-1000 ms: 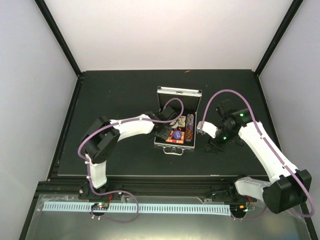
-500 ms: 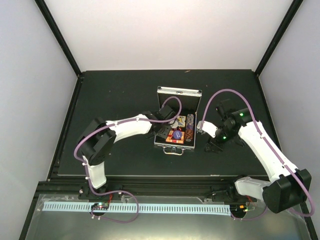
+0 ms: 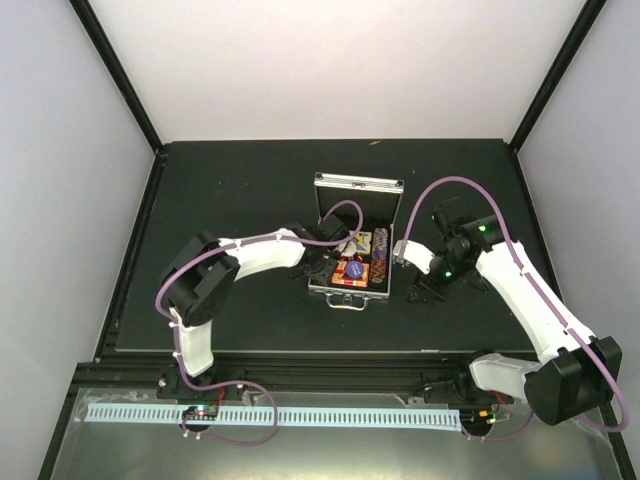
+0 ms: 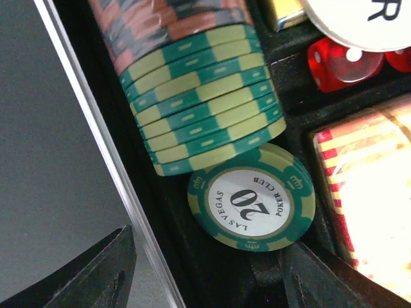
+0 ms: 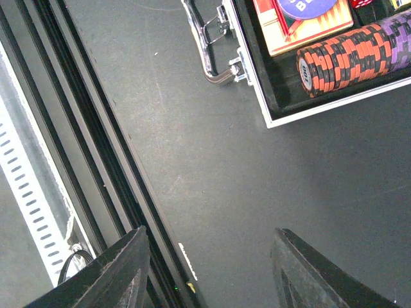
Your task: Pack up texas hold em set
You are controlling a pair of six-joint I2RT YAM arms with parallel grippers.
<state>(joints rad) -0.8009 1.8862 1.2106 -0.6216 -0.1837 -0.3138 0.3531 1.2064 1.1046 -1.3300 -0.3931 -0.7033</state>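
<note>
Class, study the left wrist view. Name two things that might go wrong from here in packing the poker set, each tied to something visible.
1. The green 20 chip lies face up at the end of the green chip row, not on edge; it might sit proud and foul the lid.
2. The left gripper has its jaws astride the case rim; a sideways withdrawal could snag it and drag the case.

Before me lies a black table mat (image 3: 240, 180), edged on my near side by black rails (image 3: 300, 372) and a white slotted strip (image 3: 320, 416), with pale walls (image 3: 330, 70) around.
</note>
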